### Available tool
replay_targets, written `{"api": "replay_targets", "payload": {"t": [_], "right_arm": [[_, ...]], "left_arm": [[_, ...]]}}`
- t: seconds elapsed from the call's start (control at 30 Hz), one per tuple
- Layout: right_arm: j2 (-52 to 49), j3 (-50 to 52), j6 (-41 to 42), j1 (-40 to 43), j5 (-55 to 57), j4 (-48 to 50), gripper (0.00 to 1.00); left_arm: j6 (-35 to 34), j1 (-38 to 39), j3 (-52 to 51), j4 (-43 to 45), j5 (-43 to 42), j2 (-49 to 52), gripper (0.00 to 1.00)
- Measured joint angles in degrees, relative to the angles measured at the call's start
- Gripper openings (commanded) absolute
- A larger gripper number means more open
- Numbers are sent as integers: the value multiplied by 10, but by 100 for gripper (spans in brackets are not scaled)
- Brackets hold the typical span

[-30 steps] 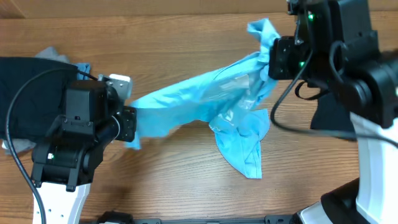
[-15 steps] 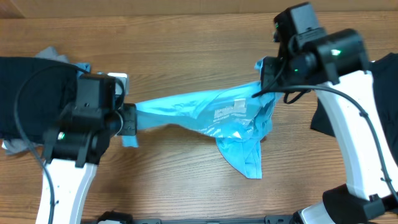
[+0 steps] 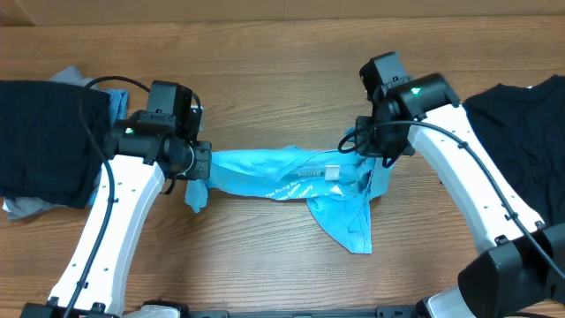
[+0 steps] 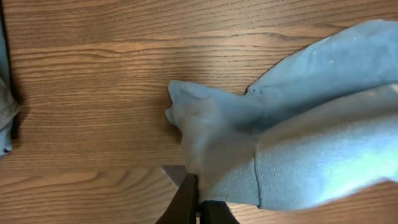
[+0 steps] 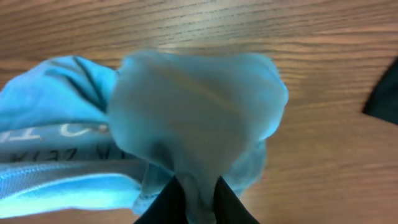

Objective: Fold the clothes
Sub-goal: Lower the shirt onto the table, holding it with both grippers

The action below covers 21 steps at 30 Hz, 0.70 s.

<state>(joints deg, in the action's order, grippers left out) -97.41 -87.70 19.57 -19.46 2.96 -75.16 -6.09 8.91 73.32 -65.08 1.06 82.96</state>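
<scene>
Sky-blue T-shirt (image 3: 291, 177) lies bunched on the surface (image 3: 265, 265), strung between both hands. Left hand (image 3: 199, 166) is clamped on one end. Right hand (image 5: 198, 190) is narrow, cloth between its fingers; hold cannot be told. Risk: the right end slips and the shirt collapses crumpled.

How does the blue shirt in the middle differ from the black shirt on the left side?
The blue shirt is sky blue with pale lettering; the black shirt shows no print. The blue shirt is bunched into a band strung between the left gripper and right gripper; the black shirt lies spread at the left edge, held by neither. Both lie on the table.
</scene>
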Motion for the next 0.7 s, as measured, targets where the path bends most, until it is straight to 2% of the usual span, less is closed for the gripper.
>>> {"api": "replay_targets", "payload": {"t": [0.1,0.23,0.57,0.7], "right_arm": [[0,41,-1,0,0,49,36],[0,81,-1,0,5,98,38],[0,90,-3,31,20,112,40],[0,91,-28,40,18,147,63]], "left_arm": [[0,0,0,4,0,3,4],[0,0,0,3,0,3,4],[0,0,0,0,13,3,4],[0,0,0,0,13,3,4]]}}
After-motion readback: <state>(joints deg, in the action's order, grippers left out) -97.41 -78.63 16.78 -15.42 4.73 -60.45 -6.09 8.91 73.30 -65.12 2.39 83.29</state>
